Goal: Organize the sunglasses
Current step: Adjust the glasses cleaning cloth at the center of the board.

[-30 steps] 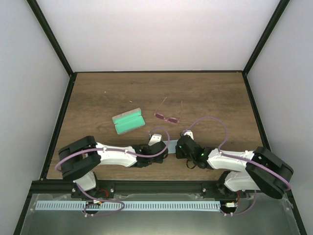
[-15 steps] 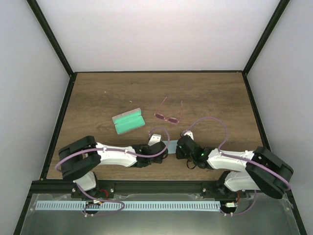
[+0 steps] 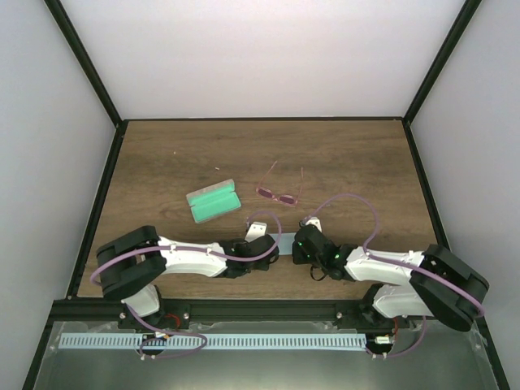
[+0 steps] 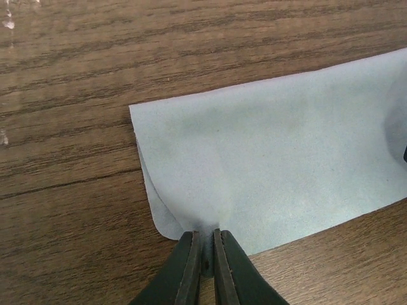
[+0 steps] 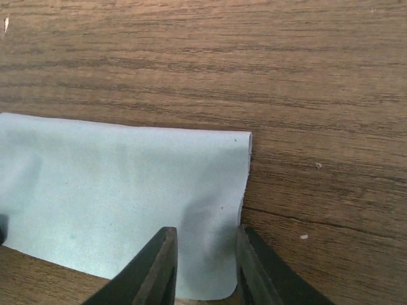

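Note:
The sunglasses (image 3: 280,193), with pink lenses and thin arms, lie open on the wooden table behind both grippers. A folded light blue cloth (image 3: 286,241) lies between the two grippers. My left gripper (image 4: 206,244) is shut on the near left edge of the cloth (image 4: 280,171). My right gripper (image 5: 206,254) is open, its fingertips (image 5: 162,254) straddling the near right corner of the cloth (image 5: 114,197), resting on or just above it. In the top view the left gripper (image 3: 272,248) and right gripper (image 3: 299,244) face each other across the cloth.
A grey case with green lining (image 3: 213,201) lies open left of the sunglasses. Black frame posts and white walls enclose the table (image 3: 357,154).
The right gripper has stayed in place. Nothing else has visibly moved.

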### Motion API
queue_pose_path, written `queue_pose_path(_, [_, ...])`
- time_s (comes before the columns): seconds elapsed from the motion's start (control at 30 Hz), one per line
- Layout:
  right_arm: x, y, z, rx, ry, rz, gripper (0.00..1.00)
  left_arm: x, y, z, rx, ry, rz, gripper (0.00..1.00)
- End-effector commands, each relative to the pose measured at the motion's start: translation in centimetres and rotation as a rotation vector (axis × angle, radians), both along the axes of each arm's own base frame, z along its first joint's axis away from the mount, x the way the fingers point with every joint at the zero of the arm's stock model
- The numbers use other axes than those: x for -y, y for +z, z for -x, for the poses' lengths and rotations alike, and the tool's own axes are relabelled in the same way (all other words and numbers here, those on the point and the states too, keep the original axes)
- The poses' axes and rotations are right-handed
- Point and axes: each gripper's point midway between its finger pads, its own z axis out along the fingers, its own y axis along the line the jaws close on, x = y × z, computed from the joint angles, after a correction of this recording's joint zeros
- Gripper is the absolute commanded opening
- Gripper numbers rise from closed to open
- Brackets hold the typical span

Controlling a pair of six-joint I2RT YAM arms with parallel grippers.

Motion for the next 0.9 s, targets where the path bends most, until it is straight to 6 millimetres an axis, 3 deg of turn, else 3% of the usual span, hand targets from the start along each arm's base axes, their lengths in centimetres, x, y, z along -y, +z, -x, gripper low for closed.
queue_pose_path(0.0, [-0.3,0.7,0.0,0.01,0.002,-0.015,0.29,0.0,0.8,-0.1,0.022,0.008,0.007,0.09])
queue_pose_path(0.33, [0.0,0.1,1.1,-0.018,0.014,-0.024,0.27,0.4,0.6,-0.1,0.015,0.003,0.017,0.09])
queue_pose_path(0.63, [0.6,-0.8,0.7,-0.037,-0.021,0.031,0.27,0.3,0.8,-0.1,0.021,0.002,0.019,0.09])
queue_pose_path(0.87, [0.3,-1.2,0.8,-0.048,-0.012,0.037,0.11,0.2,0.9,-0.1,0.023,0.004,0.016,0.09])
